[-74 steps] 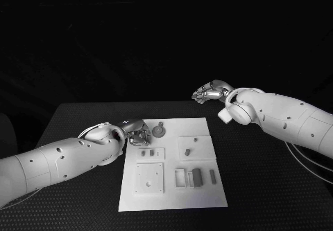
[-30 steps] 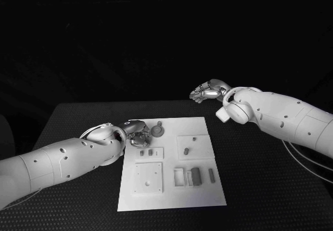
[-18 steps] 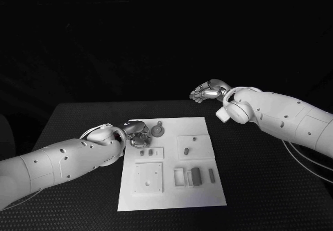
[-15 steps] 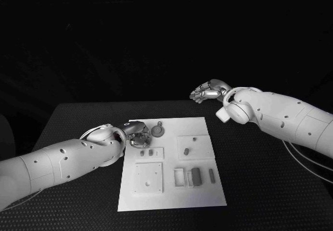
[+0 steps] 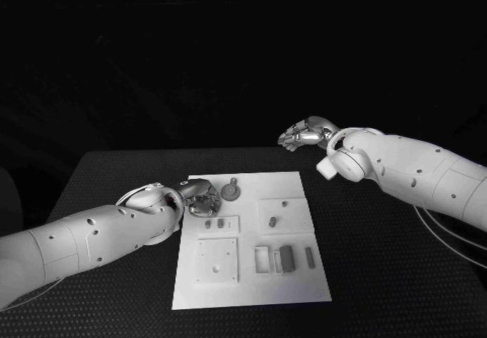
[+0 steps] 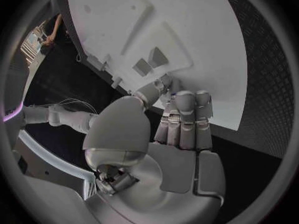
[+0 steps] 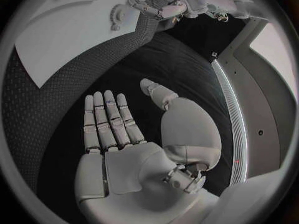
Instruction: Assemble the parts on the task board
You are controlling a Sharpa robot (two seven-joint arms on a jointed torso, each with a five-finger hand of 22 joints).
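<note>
**Right wrist view: right hand flat and empty over the table**

Right hand (image 7: 115,134) palm up toward camera, fingers (image 7: 106,117) straight and side by side, thumb (image 7: 159,94) splayed off toward 1 o'clock, nothing held. Black cloth behind it. Task board (image 7: 69,32) sits at 11 o'clock, well apart from the hand, with a round part (image 7: 117,14) near its far edge. Left hand (image 7: 161,5) at 12 o'clock, fingers curled over the board edge just beside that round part; can't tell if it's touching anything
</note>
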